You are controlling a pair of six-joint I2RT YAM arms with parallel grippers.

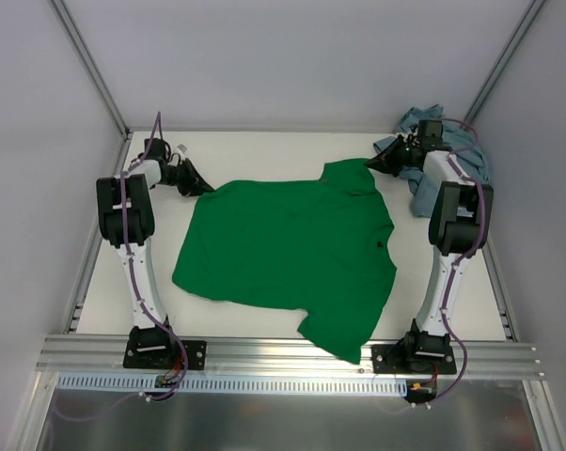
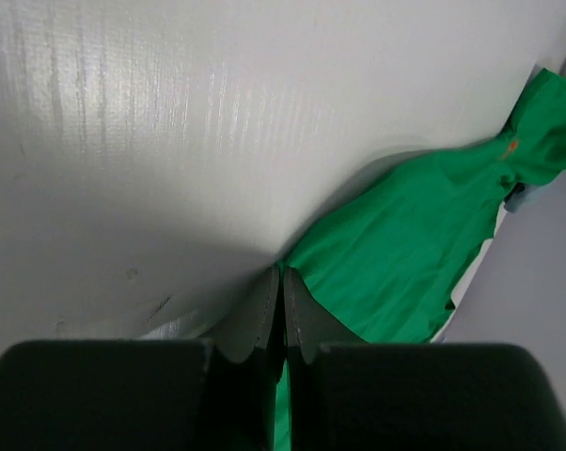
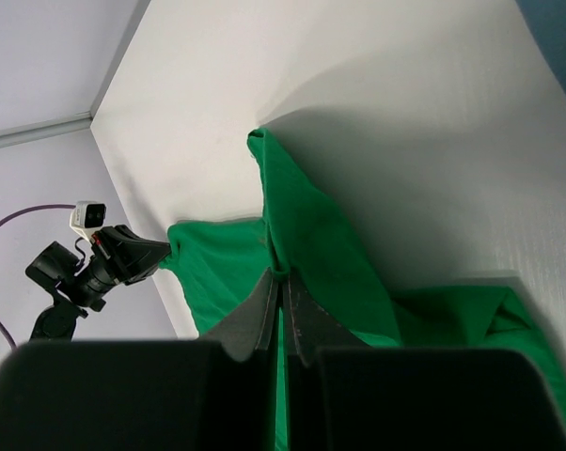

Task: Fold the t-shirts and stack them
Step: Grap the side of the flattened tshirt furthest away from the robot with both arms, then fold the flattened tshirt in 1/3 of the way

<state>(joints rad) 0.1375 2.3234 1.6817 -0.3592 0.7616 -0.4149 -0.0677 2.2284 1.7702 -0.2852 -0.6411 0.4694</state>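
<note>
As the green t-shirt [image 1: 292, 249] stretches between them, left gripper [image 1: 204, 189] jaws clamped on its edge, right gripper [image 1: 373, 165] jaws likewise

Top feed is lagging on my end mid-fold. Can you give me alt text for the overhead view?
A green t-shirt lies spread nearly flat on the white table, with the left claw and right claw each pinching a far edge. A crumpled blue-grey t-shirt sits in the far right corner.

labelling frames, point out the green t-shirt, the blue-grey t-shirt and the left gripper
green t-shirt [image 1: 283, 249]: top external view, middle of its body
blue-grey t-shirt [image 1: 420, 119]: top external view, crumpled upper edge
left gripper [image 2: 283, 280]: left wrist view, between its shut fingertips
</note>
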